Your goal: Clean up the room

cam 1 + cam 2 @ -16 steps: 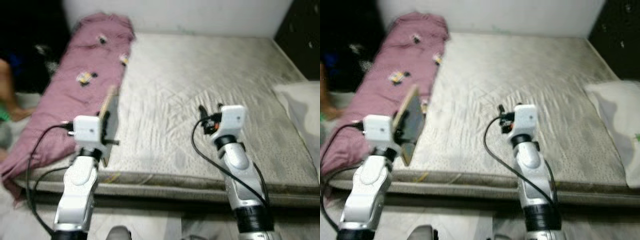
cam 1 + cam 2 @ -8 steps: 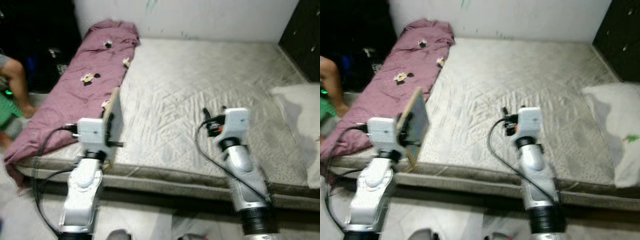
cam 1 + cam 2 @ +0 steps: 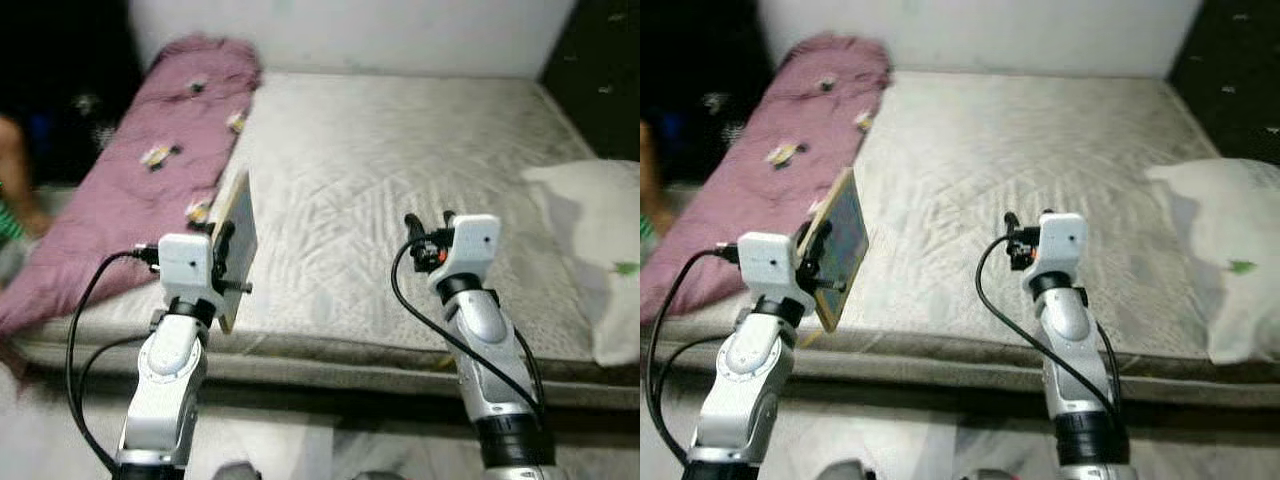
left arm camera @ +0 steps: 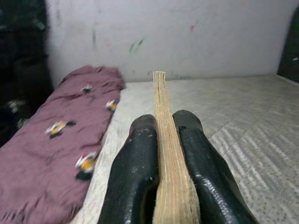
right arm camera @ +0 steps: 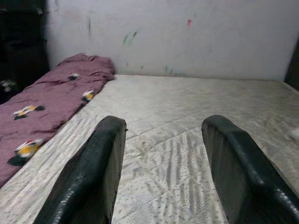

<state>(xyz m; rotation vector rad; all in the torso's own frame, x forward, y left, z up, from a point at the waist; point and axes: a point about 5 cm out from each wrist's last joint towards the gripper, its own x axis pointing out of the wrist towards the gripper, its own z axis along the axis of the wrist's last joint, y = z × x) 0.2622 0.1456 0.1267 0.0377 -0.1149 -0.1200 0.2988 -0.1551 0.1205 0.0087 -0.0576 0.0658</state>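
Note:
My left gripper [image 3: 222, 240] is shut on a thin flat wooden board [image 3: 237, 235], held upright on its edge over the front left edge of the mattress [image 3: 400, 150]. In the left wrist view the board [image 4: 164, 140] stands pinched between the two black fingers [image 4: 135, 177]. My right gripper [image 3: 427, 220] is open with nothing between its fingers [image 5: 93, 182], raised over the mattress front, right of the middle. A mauve blanket with small flower prints [image 3: 150, 160] lies bunched along the mattress's left side.
A white pillow [image 3: 600, 240] lies at the mattress's right edge. A white wall [image 3: 350, 30] backs the bed, with dark furniture [image 3: 600, 60] at the far right. A person's leg [image 3: 15, 170] shows at the far left. Pale floor [image 3: 300, 440] lies below the bed's front.
The camera has shifted and the whole scene has moved with it. Both arms hold the same pose, the board still in the left gripper.

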